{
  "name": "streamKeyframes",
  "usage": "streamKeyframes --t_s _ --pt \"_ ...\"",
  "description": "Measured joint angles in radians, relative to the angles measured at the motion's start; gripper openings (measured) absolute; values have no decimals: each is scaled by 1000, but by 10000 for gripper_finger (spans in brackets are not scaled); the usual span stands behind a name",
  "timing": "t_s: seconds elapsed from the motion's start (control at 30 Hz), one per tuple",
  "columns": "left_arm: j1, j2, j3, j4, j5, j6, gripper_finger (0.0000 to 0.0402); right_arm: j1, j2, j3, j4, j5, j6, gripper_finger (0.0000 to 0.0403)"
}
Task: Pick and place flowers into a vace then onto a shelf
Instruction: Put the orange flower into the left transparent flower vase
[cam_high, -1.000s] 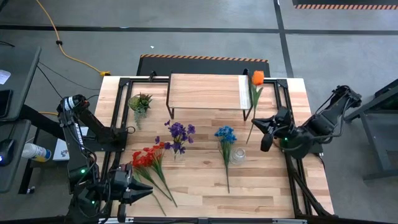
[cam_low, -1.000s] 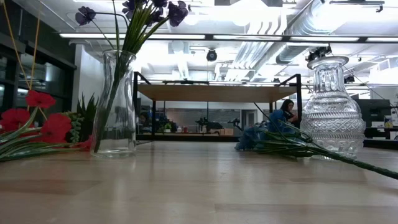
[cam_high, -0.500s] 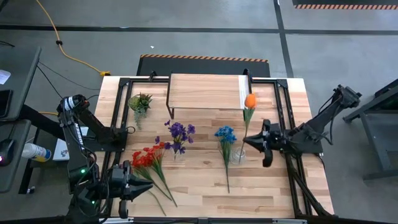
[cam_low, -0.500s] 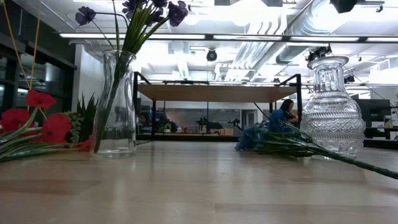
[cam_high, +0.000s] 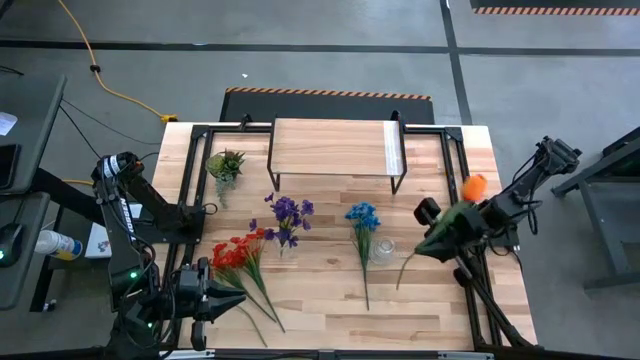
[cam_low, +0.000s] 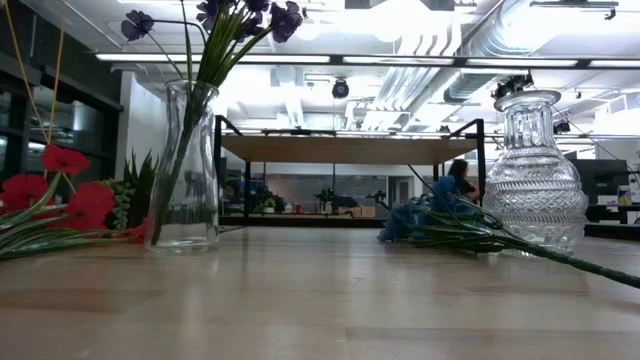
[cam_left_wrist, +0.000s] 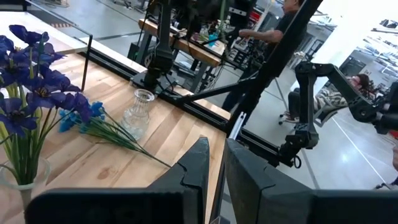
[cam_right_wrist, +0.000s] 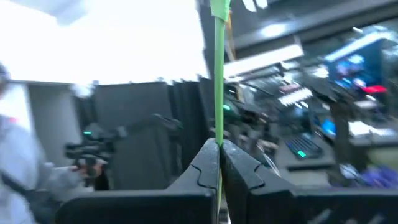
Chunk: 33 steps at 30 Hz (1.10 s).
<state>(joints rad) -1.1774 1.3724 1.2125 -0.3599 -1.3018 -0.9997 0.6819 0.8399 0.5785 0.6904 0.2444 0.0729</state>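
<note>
right gripper (cam_high: 437, 238) pinching orange flower (cam_high: 472, 187) stem above table's right edge, left gripper (cam_high: 232, 303) nearly closed, empty, by red flowers (cam_high: 238, 253)

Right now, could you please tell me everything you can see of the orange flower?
The orange flower is one artificial bloom on a long, thin green stem. The right end effector is shut on the stem, holding it off the table at the right edge, bloom toward the far side, stem end slanting down toward the clear glass vase. The right wrist view shows the stem pinched between its fingers.
</note>
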Motion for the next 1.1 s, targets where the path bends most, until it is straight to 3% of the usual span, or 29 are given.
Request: streamKeyframes --t_s 0.23,0.53,1.1 --pt "47 0 0 -1 26 1 88 0 9 0 104 -204 -85 0" --pt "154 0 0 -5 220 7 88 0 10 0 202 -385 -201 0" --pt "176 0 0 -1 251 34 88 0 11 0 181 -254 -173 0"
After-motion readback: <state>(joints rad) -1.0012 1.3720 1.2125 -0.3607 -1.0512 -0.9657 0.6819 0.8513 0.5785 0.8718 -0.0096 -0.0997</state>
